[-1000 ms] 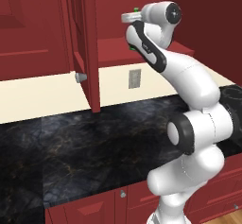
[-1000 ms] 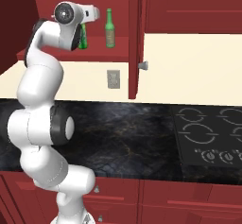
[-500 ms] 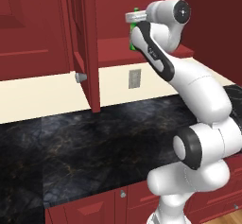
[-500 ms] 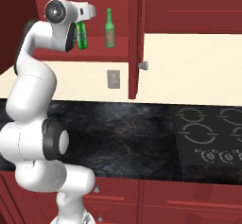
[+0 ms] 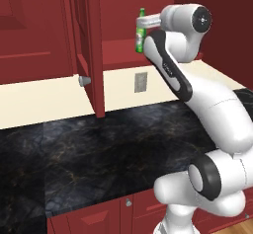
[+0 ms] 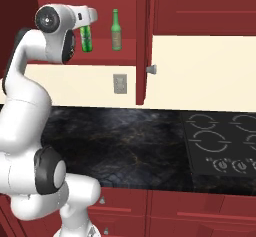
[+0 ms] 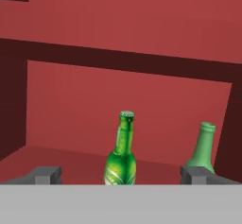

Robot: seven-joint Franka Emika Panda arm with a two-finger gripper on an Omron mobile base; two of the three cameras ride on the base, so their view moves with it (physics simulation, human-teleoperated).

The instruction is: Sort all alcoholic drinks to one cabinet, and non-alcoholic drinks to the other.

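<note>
The pincer (image 7: pixel 120 175) is open wide, up in the open cabinet (image 6: pixel 60 56). Its two tips stand apart, one on each side of the bright bottle (image 7: pixel 121 155), and do not touch it. That bottle stands upright on the cabinet shelf (image 7: pixel 61 159). The pale bottle (image 7: pixel 202 148) stands upright on the same shelf, near it, by the cabinet's side wall. The cabinet door (image 5: pixel 91 45) hangs open. Below is the black bench (image 5: pixel 99 154), with a stove (image 6: pixel 220 141) at one end.

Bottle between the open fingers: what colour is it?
Bright green bottle, with a green cap; clearest in the hand view.
</note>
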